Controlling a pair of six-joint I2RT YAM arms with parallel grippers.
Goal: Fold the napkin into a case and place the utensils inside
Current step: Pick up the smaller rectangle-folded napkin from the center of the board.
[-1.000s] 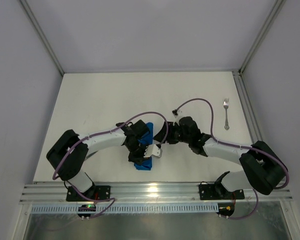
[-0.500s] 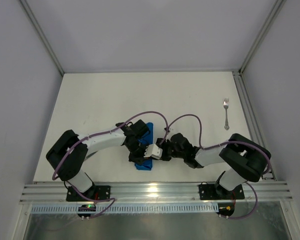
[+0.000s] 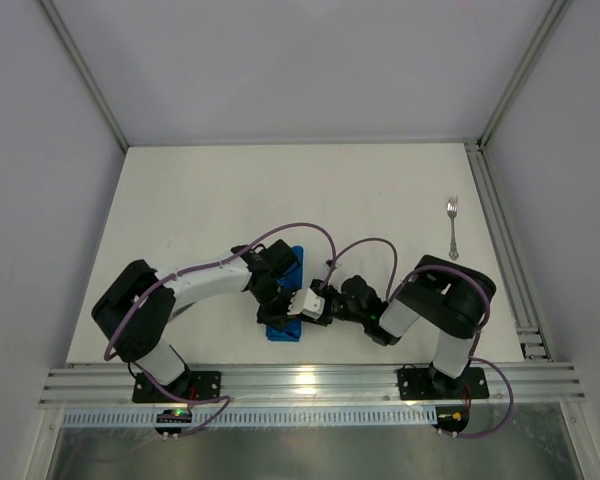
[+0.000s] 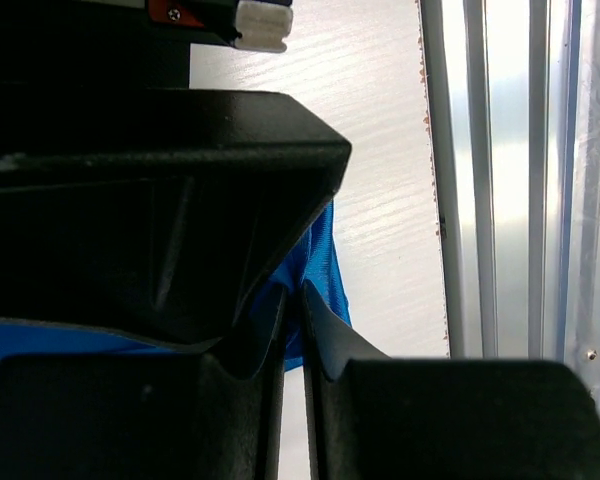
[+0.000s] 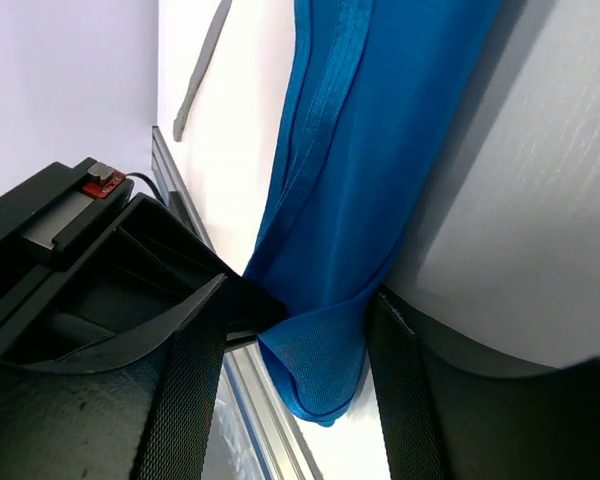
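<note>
Blue cloth, the napkin [image 3: 283, 330], lies on the white desk [image 3: 220, 200] folded into a narrow layered strip, with both arms' tips meeting over it. We see the left pincer [image 4: 292, 335] drawn narrow on the napkin, a fold of blue nipped between its fingers. At one end of the napkin the right pincer [image 5: 292, 400] stands wide, one finger either side of the cloth; we cannot tell whether it presses. A slim grey knife-like piece [image 5: 202, 70] lies near the napkin, apart from it. Well to the right of the napkin rests the silver fork [image 3: 453, 228], tines pointing away from the arms.
</note>
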